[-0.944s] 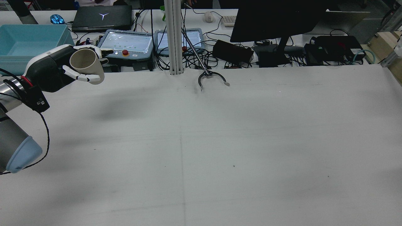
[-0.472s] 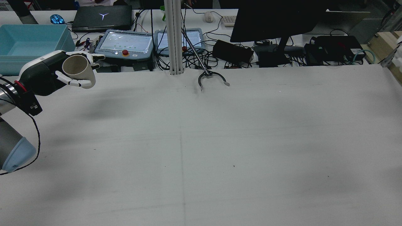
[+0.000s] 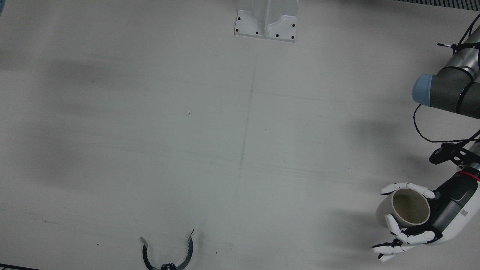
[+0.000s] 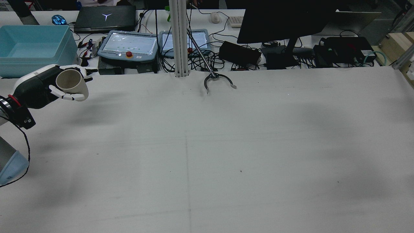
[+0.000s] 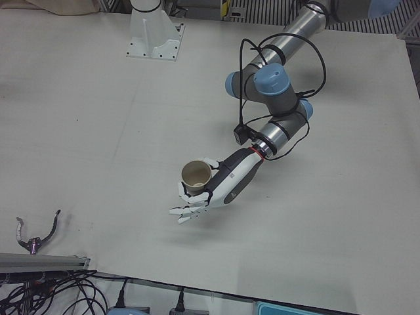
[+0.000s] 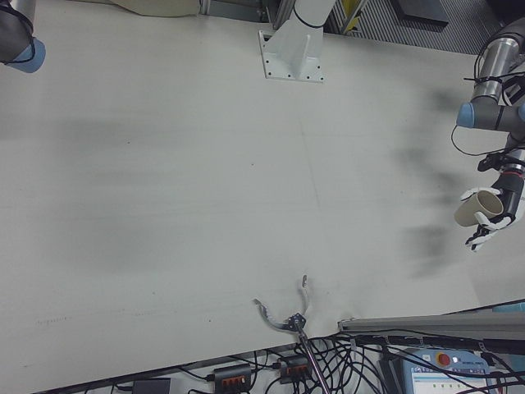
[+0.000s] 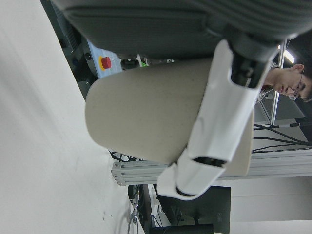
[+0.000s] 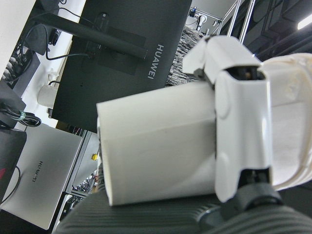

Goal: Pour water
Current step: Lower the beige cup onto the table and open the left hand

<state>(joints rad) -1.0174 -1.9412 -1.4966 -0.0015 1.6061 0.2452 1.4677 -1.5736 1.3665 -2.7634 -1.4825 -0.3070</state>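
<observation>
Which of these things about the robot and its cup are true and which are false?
1. The left robot hand holds a beige cup. True.
2. The cup is full of water. False: the front view shows it empty inside.
3. The cup stands on the table. False: it is held up in the air, tilted.
4. A black curved claw tool lies at the table's edge. True.
5. The right robot hand holds nothing. False: its own camera shows it gripping a white container.
</observation>
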